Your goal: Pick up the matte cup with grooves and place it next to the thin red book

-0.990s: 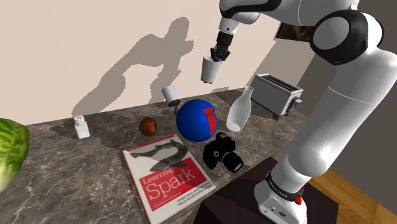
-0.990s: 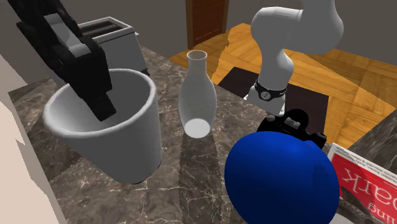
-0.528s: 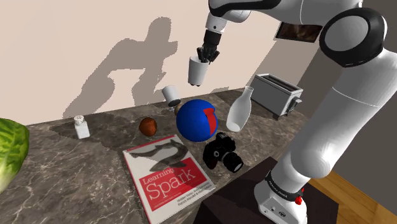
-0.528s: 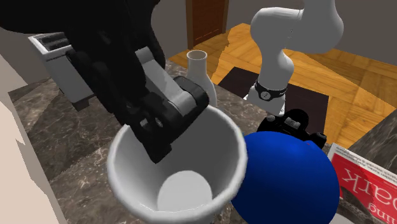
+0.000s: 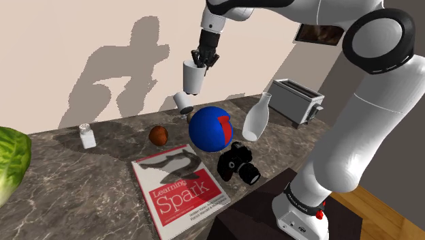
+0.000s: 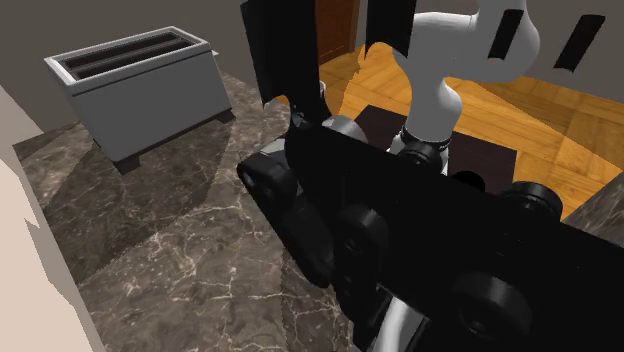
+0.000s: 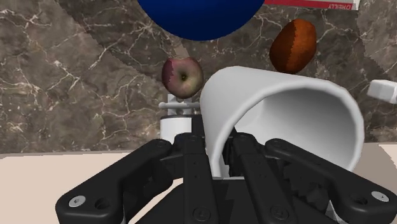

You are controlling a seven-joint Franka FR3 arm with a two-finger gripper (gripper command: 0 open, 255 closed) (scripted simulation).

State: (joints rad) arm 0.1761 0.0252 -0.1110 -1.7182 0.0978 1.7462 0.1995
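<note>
A plain white cup [image 5: 193, 76] hangs in the air above the back of the counter, over the blue ball [image 5: 210, 128]. My black gripper [image 5: 201, 60] is shut on its rim, one finger inside and one outside. In the wrist view the fingers [image 7: 191, 153] clasp the cup's wall [image 7: 286, 121] and its mouth faces the camera. The thin red book [image 5: 178, 185], titled "Learning Spark", lies flat near the counter's front edge. Its edge [image 7: 312, 3] lies beyond the ball [image 7: 200, 16] in the wrist view. The black hand [image 6: 400, 230] blocks much of the second exterior view.
Around the ball stand a black camera [image 5: 238, 163], a white vase [image 5: 255, 117], a brown ball [image 5: 159, 135] and a tipped white jar [image 5: 182, 102]. An apple [image 7: 182, 76] lies behind the ball. A toaster [image 5: 297, 101] sits at the back right, a shaker [image 5: 86, 136] and lettuce [image 5: 10, 160] at the left.
The arm has carried the cup toward the shoulder view's left and slightly lower. In the second exterior view the hand has come close to the camera and now hides the cup, vase and ball.
</note>
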